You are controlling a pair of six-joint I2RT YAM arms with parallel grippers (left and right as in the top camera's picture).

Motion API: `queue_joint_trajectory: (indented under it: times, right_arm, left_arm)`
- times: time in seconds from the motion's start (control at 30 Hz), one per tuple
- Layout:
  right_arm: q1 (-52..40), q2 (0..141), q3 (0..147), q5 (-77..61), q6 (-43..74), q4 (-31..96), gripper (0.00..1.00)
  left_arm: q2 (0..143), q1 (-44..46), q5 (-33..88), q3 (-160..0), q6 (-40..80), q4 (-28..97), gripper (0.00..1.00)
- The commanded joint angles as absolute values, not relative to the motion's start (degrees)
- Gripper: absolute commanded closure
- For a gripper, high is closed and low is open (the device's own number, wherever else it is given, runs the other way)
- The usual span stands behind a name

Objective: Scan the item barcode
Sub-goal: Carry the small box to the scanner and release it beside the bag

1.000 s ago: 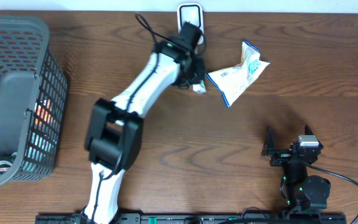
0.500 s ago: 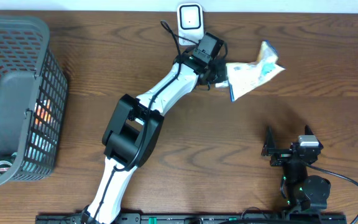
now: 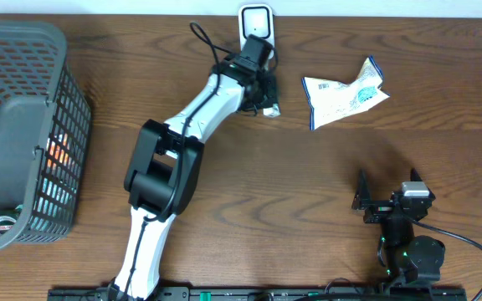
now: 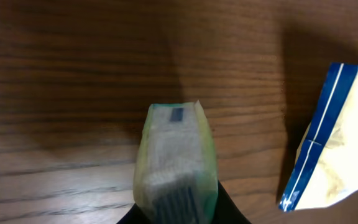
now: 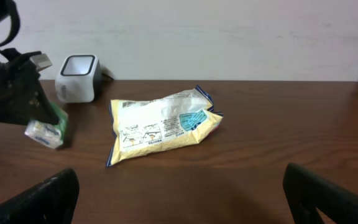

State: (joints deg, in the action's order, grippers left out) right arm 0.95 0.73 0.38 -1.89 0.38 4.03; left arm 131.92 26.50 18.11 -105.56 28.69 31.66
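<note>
Small green-and-white packet (image 3: pixel 270 109) clamped in left gripper (image 3: pixel 264 96). Jaws nearly closed, pinching one end; free end pointing away from the wrist. Low over the wood, tilted; contact with the table not possible to tell. Sits just at 5 o'clock of the scanner (image 3: pixel 256 22), near but apart. Dark stripes on the packet face nearest the left wrist camera, possibly the barcode, too blurred to confirm.

Progress, as judged: pick-up done, item carried to the scanner's vicinity. Not over or squarely in front of the scanner window. No beam or light seen on the packet, so no sign of a read either way. Left to do, probably: set the item down on the table here and let go.

Snack bag (image 3: pixel 344 92), yellow with blue edge, flat on the table at 3 o'clock of the packet, well clear of the gripper, printed side up in the right wrist view. Possibly done, possibly waiting; cannot tell.

Grey mesh basket (image 3: pixel 23 38) at the table's 9 o'clock edge, some goods inside, indistinct through the mesh.

Right gripper (image 3: pixel 389 191) parked at 5 o'clock, jaws spread wide, nothing between them, facing the bag and scanner from afar.

Obstructions: none between packet and scanner. Left arm's own cable running close past the left wrist; worth watching on any rotation.
</note>
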Motion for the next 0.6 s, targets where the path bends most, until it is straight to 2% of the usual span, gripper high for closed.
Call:
queue_joint_trajectory:
  times: [0.0, 0.1, 0.13, 0.2, 0.37, 0.43, 0.57]
  right_arm:
    - [1.23, 0.54, 0.32, -2.07, 0.58, 4.27, 0.01]
    - [1.23, 0.54, 0.32, -2.04, 0.58, 4.27, 0.01]
    - [1.23, 0.54, 0.32, -2.07, 0.58, 4.27, 0.01]
    - [1.23, 0.54, 0.32, -2.07, 0.58, 4.27, 0.01]
    - [1.23, 0.54, 0.32, -2.07, 0.58, 4.27, 0.01]
    - [1.23, 0.54, 0.32, -2.04, 0.58, 4.27, 0.01]
    - [1.23, 0.54, 0.32, -2.07, 0.58, 4.27, 0.01]
  left_arm:
    - [130.78, 26.15, 25.08, -106.24, 25.5, 31.79, 0.92]
    - [129.88, 26.17, 26.41, -106.28, 25.52, 31.62, 0.92]
    - [129.62, 26.17, 26.41, -106.28, 25.52, 31.62, 0.86]
    - [129.32, 26.17, 26.44, -106.28, 25.52, 31.64, 0.83]
    - [129.29, 26.3, 27.05, -106.28, 25.54, 31.62, 0.83]
    - [129.29, 26.44, 29.69, -106.28, 25.54, 30.5, 0.76]
    - [129.29, 26.85, 38.33, -106.28, 25.58, 25.98, 0.72]
